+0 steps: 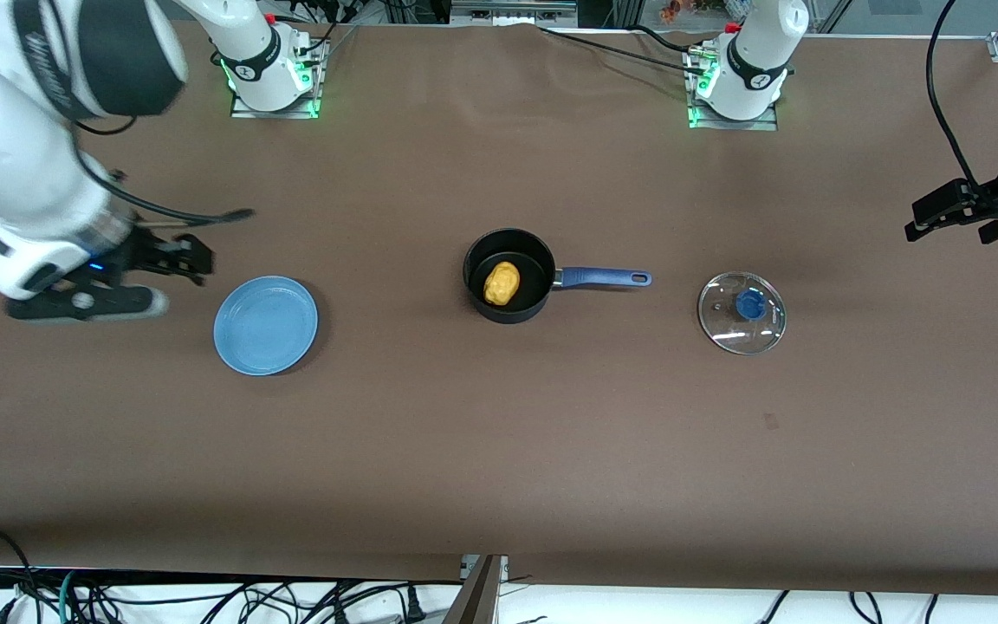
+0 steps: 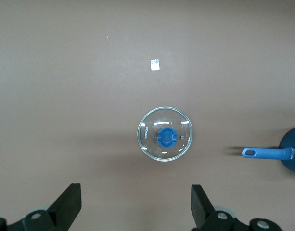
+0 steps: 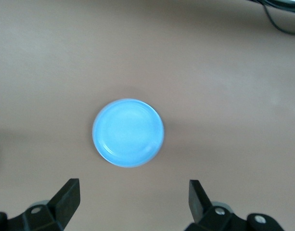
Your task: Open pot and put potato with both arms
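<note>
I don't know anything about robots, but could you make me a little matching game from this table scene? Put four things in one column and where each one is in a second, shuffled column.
Things:
1. small oval yellow-orange potato
2. round clear glass lid with a blue knob
3. flat round light-blue plate
4. small black round pot with a long blue handle

Places:
A. on the table toward the right arm's end, empty
B. at the middle of the table, uncovered
C. inside the pot
D. flat on the table toward the left arm's end

Pairs: 1-C, 2-D, 3-A, 4-B
</note>
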